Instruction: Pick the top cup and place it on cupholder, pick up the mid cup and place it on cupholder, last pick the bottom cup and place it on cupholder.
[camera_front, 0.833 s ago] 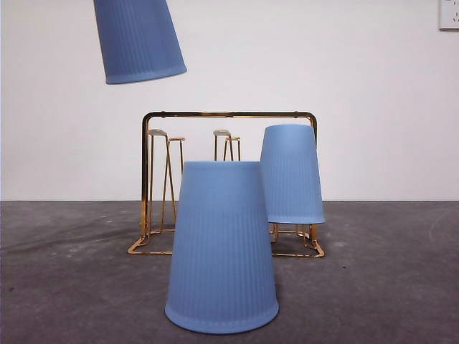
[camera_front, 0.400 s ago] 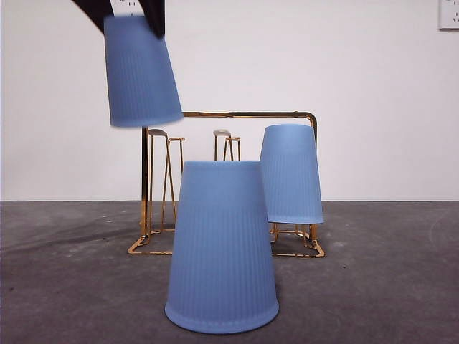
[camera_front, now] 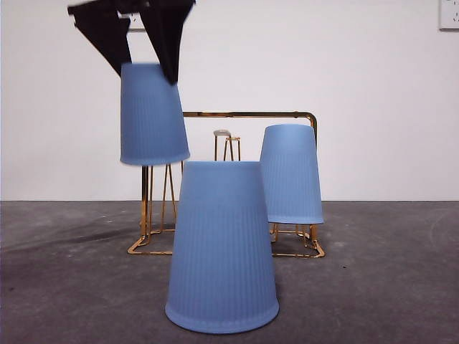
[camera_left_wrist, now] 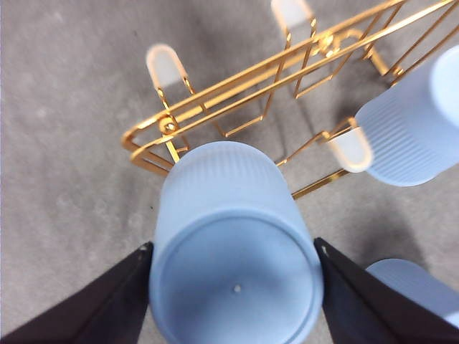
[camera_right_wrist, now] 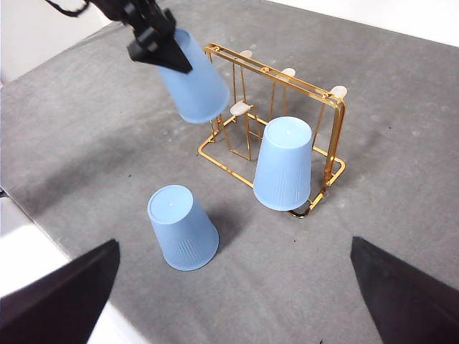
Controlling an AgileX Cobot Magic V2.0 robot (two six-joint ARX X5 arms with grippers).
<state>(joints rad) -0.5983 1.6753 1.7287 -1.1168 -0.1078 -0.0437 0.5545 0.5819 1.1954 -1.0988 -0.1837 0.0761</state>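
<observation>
The left gripper (camera_front: 147, 68) clenches an inverted ribbed blue plastic cup (camera_front: 153, 115), the second placement; below it stands the gold wire cupholder (camera_front: 247, 114), needing its free peg (camera_left_wrist: 166, 66) aligned; the right gripper (camera_right_wrist: 237, 301) waits open

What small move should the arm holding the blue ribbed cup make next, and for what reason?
Probably a short further descent. The left gripper is shut on the upside-down blue ribbed plastic cup, which hangs above a free white-capped peg at one end of the gold wire cupholder. First it may need a slight shift, so the cup's open mouth centres over that peg.
</observation>
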